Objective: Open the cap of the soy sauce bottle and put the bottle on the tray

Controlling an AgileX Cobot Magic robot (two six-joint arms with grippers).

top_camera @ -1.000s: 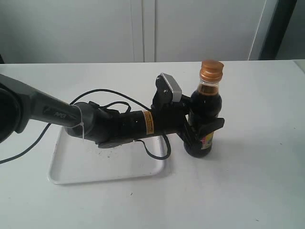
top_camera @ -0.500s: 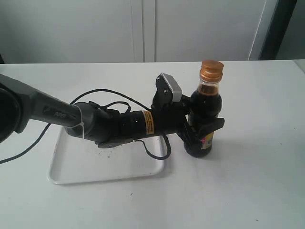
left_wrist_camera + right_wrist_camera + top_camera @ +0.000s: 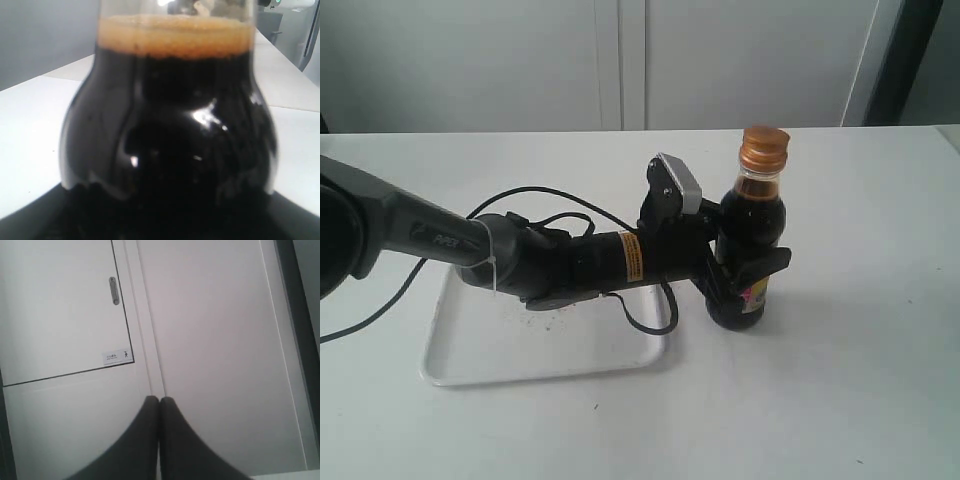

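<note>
The soy sauce bottle (image 3: 752, 235) stands upright on the white table, right of the tray (image 3: 545, 350). Its copper-orange cap (image 3: 764, 148) sits closed on the neck. My left gripper (image 3: 745, 272) reaches in from the left and is shut on the bottle's lower body, one finger across the label. In the left wrist view the dark bottle (image 3: 170, 130) fills the frame, with foam at the liquid's top. My right gripper (image 3: 159, 401) is shut with nothing in it, pointing at a white cabinet, and is out of the exterior view.
The left arm (image 3: 520, 260) and its black cable (image 3: 650, 325) lie over the tray's far right part. White cabinet doors (image 3: 620, 60) stand behind the table. Bare tabletop spreads right of and in front of the bottle.
</note>
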